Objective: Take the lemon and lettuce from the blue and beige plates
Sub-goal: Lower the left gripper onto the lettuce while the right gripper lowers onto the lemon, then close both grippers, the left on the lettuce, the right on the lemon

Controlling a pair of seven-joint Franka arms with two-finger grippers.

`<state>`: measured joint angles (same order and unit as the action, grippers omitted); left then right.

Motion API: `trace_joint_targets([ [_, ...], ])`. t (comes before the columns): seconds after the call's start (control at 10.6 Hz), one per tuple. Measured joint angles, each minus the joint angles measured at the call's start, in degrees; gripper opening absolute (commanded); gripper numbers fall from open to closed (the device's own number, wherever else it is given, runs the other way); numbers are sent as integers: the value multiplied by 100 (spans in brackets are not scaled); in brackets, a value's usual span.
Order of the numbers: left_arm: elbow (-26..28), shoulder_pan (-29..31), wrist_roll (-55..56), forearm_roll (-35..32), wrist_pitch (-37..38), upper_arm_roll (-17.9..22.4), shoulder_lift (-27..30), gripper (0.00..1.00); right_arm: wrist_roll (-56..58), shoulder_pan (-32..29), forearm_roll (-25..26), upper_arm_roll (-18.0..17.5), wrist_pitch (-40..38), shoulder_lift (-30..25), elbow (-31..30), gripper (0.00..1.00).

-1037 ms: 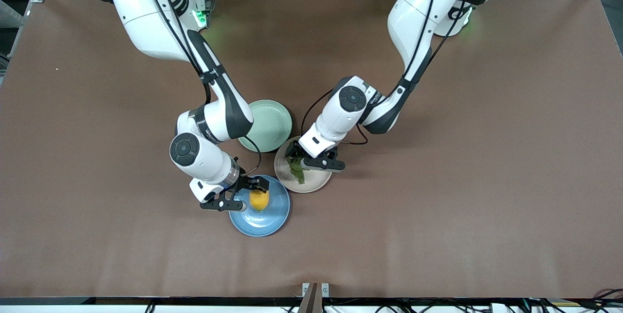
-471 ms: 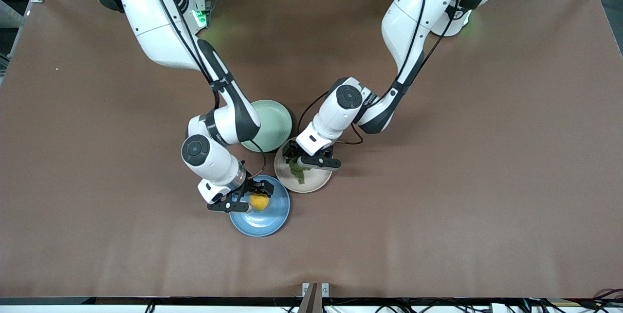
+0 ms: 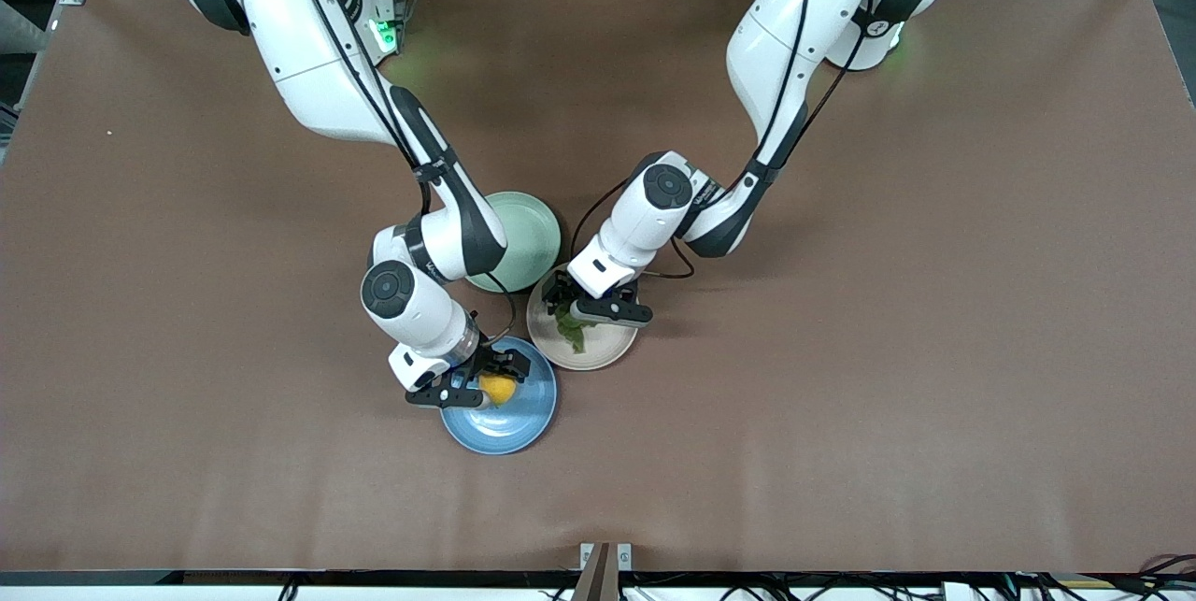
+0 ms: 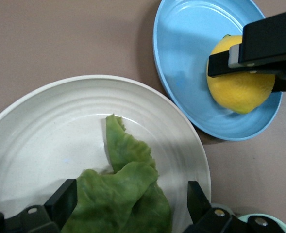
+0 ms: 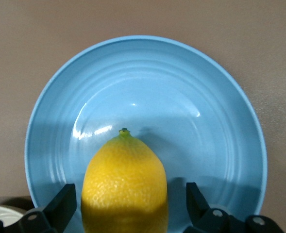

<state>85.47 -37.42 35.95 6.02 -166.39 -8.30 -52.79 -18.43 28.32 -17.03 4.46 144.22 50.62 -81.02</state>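
A yellow lemon (image 3: pixel 499 389) (image 5: pixel 125 184) lies on the blue plate (image 3: pixel 509 419) (image 5: pixel 206 121). My right gripper (image 3: pixel 486 381) (image 5: pixel 128 206) is low over the plate, open, with a finger on each side of the lemon and a gap to each. A green lettuce leaf (image 3: pixel 568 326) (image 4: pixel 123 191) lies on the beige plate (image 3: pixel 603 349) (image 4: pixel 41 141). My left gripper (image 3: pixel 584 302) (image 4: pixel 128 206) is low over it, open, its fingers straddling the leaf. The left wrist view also shows the blue plate (image 4: pixel 181 63), the lemon (image 4: pixel 240 90) and the right gripper.
A light green plate (image 3: pixel 528 232) lies empty on the brown table, farther from the front camera than the other two and touching the beige one. The blue and beige plates sit close together.
Both grippers have come down: the right one now brackets the lemon, having shifted toward the left arm's end, and the left one has sunk closer around the lettuce.
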Motion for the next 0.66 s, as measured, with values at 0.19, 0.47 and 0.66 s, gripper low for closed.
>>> trace_joint_targets([
  [0.19,0,-29,0,0,-70,11,-25,100,0,0,0,0,73,50,40,95],
  [0.47,0,-75,0,0,-103,50,-45,100,-1,1,0,0,147,115,55,59],
  [0.66,0,-114,0,0,-105,61,-68,100,-24,4,-3,0,142,114,106,47],
])
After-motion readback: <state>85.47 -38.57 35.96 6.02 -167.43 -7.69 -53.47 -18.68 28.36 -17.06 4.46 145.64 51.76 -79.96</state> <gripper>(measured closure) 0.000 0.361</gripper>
